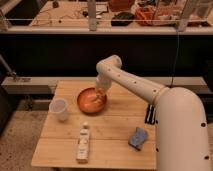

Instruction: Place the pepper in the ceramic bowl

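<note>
bowl (92, 100) orange-brown | cup (59, 109) translucent white | sponge (138, 138) blue

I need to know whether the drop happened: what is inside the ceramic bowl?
The ceramic bowl shows only its glossy orange inside; no pepper stands out. The gripper hangs over its right rim and hides that part.

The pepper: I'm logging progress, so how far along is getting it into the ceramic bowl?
Done: the arm has carried to the ceramic bowl; the gripper hangs over its right rim. In hand: the drop; the pepper can't be told apart from the orange bowl. Left: confirm it lies inside, then pull the arm clear.
</note>
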You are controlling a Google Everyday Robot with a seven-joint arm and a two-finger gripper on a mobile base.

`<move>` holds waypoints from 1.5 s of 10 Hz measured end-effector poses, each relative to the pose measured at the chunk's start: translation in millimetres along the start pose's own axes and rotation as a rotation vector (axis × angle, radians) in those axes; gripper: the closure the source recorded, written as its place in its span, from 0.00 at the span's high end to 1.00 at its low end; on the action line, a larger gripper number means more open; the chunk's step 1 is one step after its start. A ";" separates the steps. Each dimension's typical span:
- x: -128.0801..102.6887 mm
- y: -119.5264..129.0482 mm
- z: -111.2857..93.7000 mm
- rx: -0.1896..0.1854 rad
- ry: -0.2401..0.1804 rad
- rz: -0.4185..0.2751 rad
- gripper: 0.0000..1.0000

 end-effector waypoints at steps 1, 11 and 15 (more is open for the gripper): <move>0.3 0.2 0.2 0.000 0.000 -0.001 0.29; 2.7 -1.8 -0.1 0.005 0.000 -0.016 0.35; 3.8 -2.4 -0.3 0.007 0.000 -0.022 0.44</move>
